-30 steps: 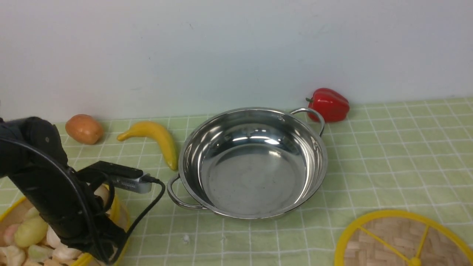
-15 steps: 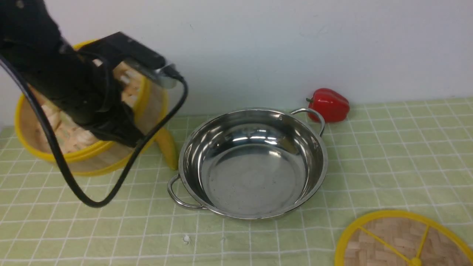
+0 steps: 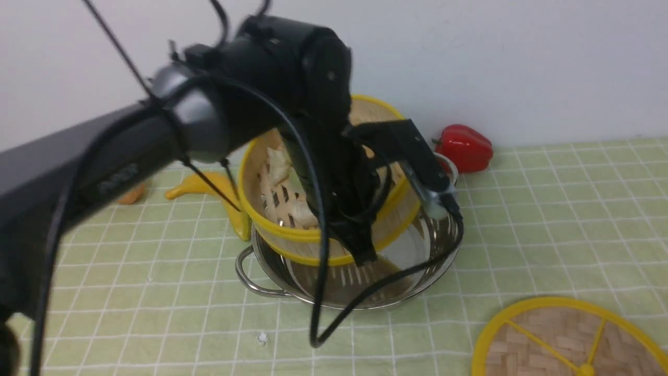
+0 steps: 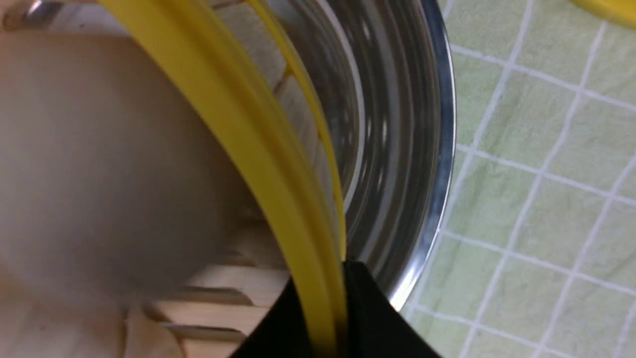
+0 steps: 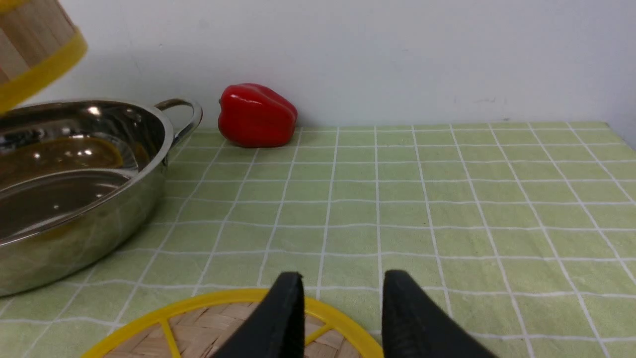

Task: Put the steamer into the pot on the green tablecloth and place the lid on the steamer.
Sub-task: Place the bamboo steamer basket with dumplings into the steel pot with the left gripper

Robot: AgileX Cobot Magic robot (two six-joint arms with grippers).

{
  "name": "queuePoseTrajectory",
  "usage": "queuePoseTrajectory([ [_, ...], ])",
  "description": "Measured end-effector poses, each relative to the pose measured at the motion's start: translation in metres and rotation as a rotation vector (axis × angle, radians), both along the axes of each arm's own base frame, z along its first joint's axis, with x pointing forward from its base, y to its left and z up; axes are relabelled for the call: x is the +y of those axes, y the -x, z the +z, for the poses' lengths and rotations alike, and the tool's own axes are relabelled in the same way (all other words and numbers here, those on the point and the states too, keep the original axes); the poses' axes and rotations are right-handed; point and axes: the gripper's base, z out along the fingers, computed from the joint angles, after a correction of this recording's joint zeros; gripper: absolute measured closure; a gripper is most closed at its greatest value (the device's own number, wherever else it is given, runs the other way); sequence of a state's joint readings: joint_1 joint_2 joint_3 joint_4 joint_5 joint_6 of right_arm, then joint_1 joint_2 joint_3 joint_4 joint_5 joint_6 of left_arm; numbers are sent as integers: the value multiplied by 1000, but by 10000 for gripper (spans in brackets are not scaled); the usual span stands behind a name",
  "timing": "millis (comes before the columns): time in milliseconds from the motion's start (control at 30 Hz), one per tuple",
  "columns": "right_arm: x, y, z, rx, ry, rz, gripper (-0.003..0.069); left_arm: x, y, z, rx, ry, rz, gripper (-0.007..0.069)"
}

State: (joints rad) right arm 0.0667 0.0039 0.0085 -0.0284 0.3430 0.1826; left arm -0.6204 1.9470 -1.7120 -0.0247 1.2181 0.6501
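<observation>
L jaws [image 4: 325,298] pinched tight on the steamer's yellow rim, and the steamer [image 3: 334,235] hangs tilted over the pot [image 3: 438,271]! One-sided grip, so it could swivel, spill dumplings or snag the pot's edge if lowered w/o levelling. R jaws [image 5: 343,308] partly open, nothing held, by the lid [image 3: 553,334] at the desk's near R corner; a rushed grab might just skid it.
</observation>
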Motion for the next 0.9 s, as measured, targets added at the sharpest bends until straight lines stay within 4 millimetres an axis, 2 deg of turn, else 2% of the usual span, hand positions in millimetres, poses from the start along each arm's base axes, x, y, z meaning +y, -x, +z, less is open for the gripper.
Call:
queuePoseTrajectory([
  [167, 0, 0, 0, 0, 0, 0, 417, -16, -7, -31, 20, -15, -22, 599],
  [433, 0, 0, 0, 0, 0, 0, 417, -19, -13, -44, 15, -20, -24, 599],
  [633, 0, 0, 0, 0, 0, 0, 417, -23, -17, -63, 47, -29, -21, 598],
  [900, 0, 0, 0, 0, 0, 0, 417, -23, -16, -66, 60, -38, -20, 587],
])
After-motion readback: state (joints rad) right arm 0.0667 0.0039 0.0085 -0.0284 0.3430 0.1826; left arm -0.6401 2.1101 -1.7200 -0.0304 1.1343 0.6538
